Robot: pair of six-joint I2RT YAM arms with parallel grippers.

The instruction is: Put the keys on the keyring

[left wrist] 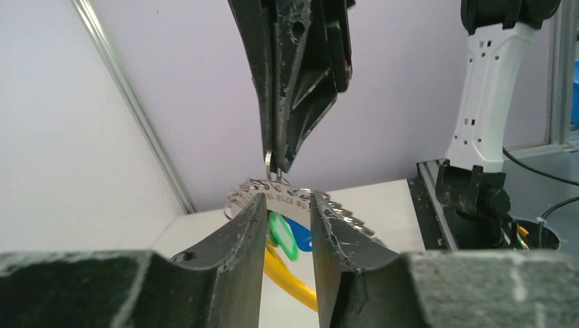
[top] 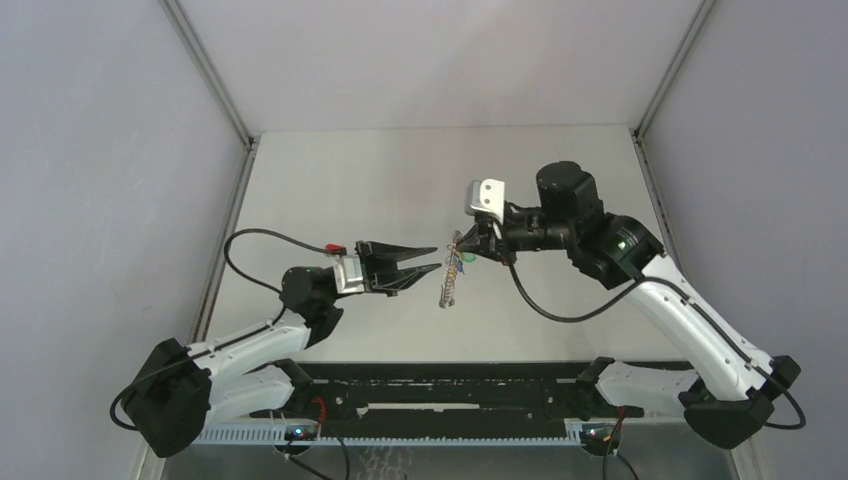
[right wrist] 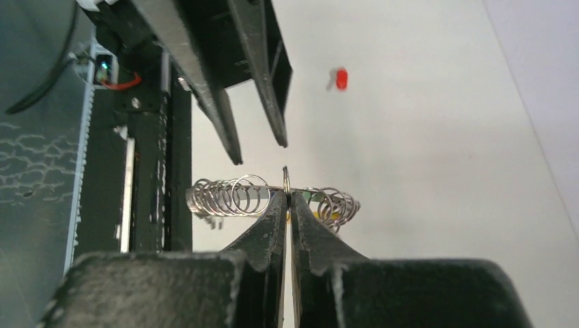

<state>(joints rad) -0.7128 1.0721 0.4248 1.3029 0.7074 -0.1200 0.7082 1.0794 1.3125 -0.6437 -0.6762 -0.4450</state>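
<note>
Right wrist, red key (right wrist: 341,78) lying loose (unseen overhead), right pincer (right wrist: 287,196) clamps keyring (right wrist: 286,178).

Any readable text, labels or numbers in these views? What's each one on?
Silver metal piece just past the left gripper: a row of stamped characters, too small and blurred to read.
Keyring pinched in the right gripper: no text visible.
Everything else: nothing legible in any view.

The left arm (top: 240,350) and right arm (top: 690,310) are white shells with chunky black joints, each trailing a black cable (top: 262,233). Fingers (left wrist: 232,263) look scuffed matte black. Probably a green LED (top: 622,241) on the right.
</note>
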